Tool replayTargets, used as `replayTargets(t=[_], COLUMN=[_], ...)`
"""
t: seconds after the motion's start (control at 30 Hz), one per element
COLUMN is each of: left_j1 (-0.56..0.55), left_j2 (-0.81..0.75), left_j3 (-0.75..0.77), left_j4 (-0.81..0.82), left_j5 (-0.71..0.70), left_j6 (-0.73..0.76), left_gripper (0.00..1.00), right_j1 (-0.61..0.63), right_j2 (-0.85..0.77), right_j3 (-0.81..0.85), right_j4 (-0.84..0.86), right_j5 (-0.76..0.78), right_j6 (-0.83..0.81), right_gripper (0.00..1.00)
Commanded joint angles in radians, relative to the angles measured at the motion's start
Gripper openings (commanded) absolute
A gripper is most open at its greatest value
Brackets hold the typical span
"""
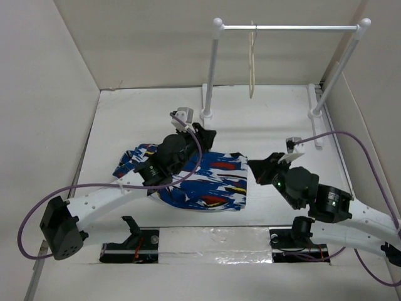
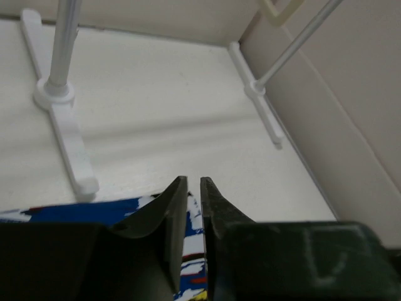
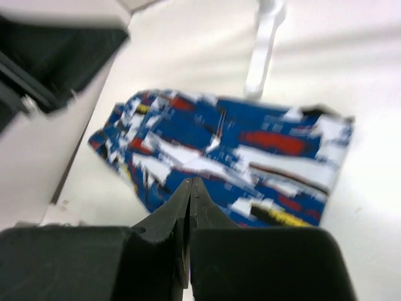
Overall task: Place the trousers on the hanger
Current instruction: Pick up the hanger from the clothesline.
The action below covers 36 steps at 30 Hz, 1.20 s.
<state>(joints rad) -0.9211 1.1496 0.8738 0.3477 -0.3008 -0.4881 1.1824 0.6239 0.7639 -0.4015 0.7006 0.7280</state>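
The trousers (image 1: 207, 182) lie folded flat on the white table, bright blue with white, red and yellow patches. They also show in the right wrist view (image 3: 250, 150) and in the left wrist view (image 2: 125, 210). The cream hanger (image 1: 252, 63) hangs from the rack's crossbar at the back, and its lower corner shows in the left wrist view (image 2: 279, 9). My left gripper (image 1: 207, 135) (image 2: 193, 182) hovers over the trousers' far edge, jaws nearly together with nothing held. My right gripper (image 1: 254, 166) (image 3: 191, 182) is shut and empty by the trousers' right edge.
The white-poled rack (image 1: 288, 27) stands at the back, with feet on the table (image 1: 205, 103) (image 1: 316, 116) (image 2: 69, 141) (image 3: 263, 44). Cream walls enclose the table on the left, back and right. Black mounts sit at the near edge (image 1: 131, 241).
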Motion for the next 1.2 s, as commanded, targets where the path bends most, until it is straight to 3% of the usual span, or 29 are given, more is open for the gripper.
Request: replayTargets(t=[0.0, 0.07, 0.1, 0.13, 0.17, 0.2, 0.23, 0.27, 0.33, 0.37, 0.5, 0.93, 1.13, 1.17], left_j1=[0.005, 0.016, 0.016, 0.016, 0.016, 0.016, 0.016, 0.016, 0.016, 0.016, 0.025, 0.034, 0.034, 0.034], left_j2=[-0.017, -0.028, -0.036, -0.059, -0.076, -0.092, -0.108, -0.138, -0.163, -0.188, -0.232, -0.202, -0.203, -0.205], left_j3=[-0.082, -0.098, -0.105, -0.136, -0.16, -0.183, -0.224, -0.239, -0.262, -0.268, -0.311, -0.309, -0.311, -0.314], left_j4=[-0.013, -0.021, -0.019, 0.015, 0.043, 0.069, 0.092, 0.112, 0.108, 0.102, 0.109, 0.12, 0.117, 0.125], left_j5=[-0.069, -0.066, -0.069, -0.063, -0.055, -0.049, -0.046, -0.047, -0.046, -0.038, -0.023, 0.014, 0.017, 0.017], left_j6=[0.017, 0.025, 0.028, 0.037, 0.046, 0.055, 0.063, 0.074, 0.079, 0.082, 0.083, 0.066, 0.063, 0.065], left_gripper=[0.11, 0.0, 0.0, 0.0, 0.0, 0.0, 0.0, 0.0, 0.0, 0.08, 0.26, 0.28, 0.28, 0.28], right_j1=[-0.093, -0.17, -0.216, -0.316, -0.373, -0.432, -0.49, -0.594, -0.667, -0.709, -0.722, -0.728, -0.71, -0.71], right_j2=[0.072, 0.152, 0.183, 0.25, 0.25, 0.323, 0.364, 0.405, 0.514, 0.548, 0.73, 0.919, 0.947, 0.945], right_j3=[0.173, 0.288, 0.329, 0.41, 0.411, 0.492, 0.535, 0.578, 0.676, 0.699, 0.877, 0.963, 0.96, 0.959], right_j4=[0.117, 0.151, 0.171, 0.17, 0.17, 0.159, 0.149, 0.133, 0.122, 0.127, 0.109, 0.084, 0.084, 0.085], right_j5=[0.102, 0.045, 0.015, -0.037, -0.071, -0.119, -0.235, -0.295, -0.405, -0.476, -0.521, -0.394, -0.342, -0.331], right_j6=[-0.272, -0.373, -0.401, -0.426, -0.427, -0.438, -0.447, -0.443, -0.434, -0.429, -0.449, -0.481, -0.49, -0.492], right_gripper=[0.0, 0.0, 0.01, 0.24, 0.24, 0.55, 0.66, 0.71, 0.8, 0.81, 0.8, 0.64, 0.39, 0.19])
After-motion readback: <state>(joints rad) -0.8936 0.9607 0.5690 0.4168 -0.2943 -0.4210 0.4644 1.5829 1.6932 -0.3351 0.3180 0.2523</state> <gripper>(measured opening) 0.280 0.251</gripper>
